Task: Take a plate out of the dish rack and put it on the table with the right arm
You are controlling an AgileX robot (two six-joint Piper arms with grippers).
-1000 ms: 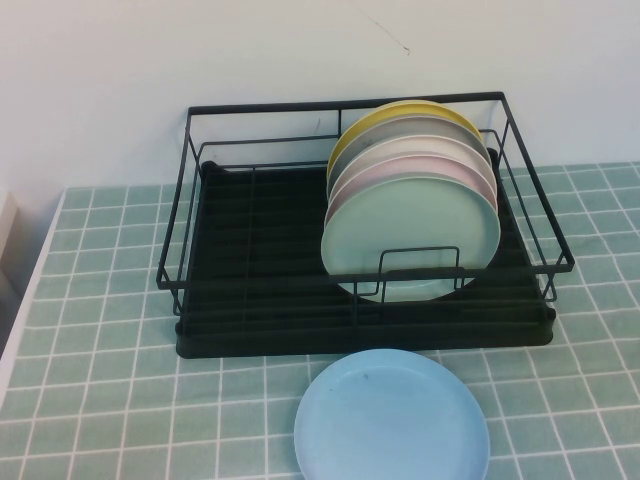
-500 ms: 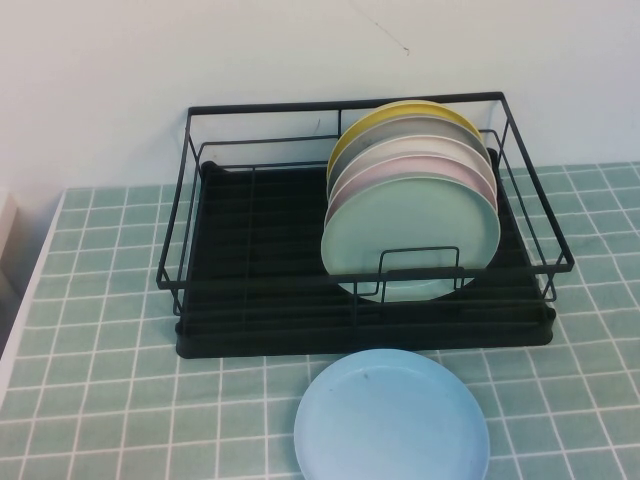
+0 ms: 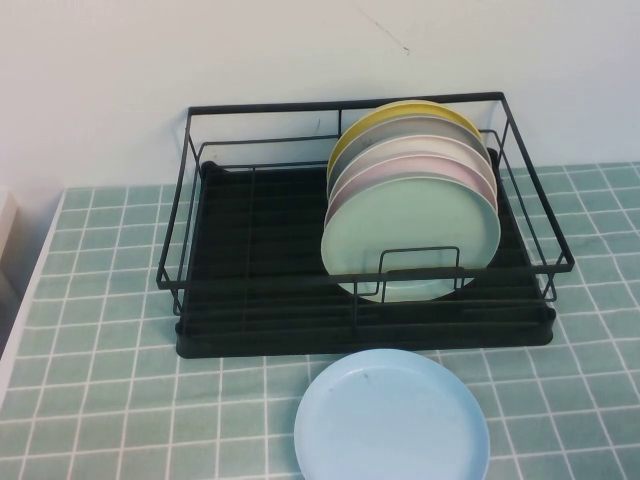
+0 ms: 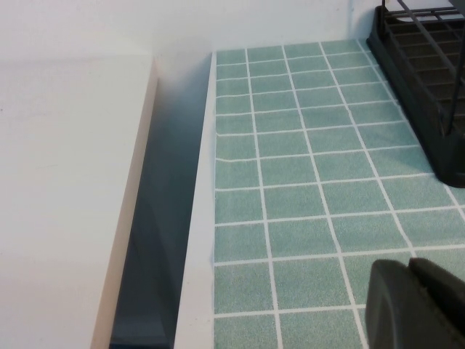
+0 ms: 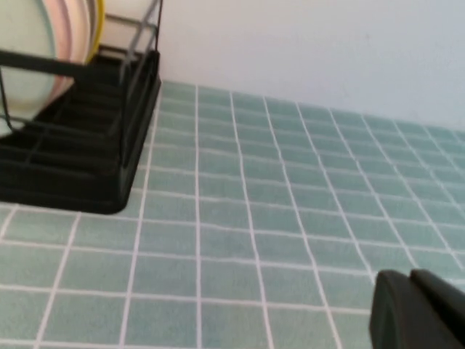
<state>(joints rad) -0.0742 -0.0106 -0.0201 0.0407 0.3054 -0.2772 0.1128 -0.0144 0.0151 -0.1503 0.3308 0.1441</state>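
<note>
On the table, just before the dish rack, lies the plate (flat, alone); my right gripper hangs shut and empty over tiles, my left gripper likewise closed.

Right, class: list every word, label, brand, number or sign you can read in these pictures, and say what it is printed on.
None: no writing shows on the light blue plate, dish rack, racked plates, table, left gripper or right gripper.
</note>
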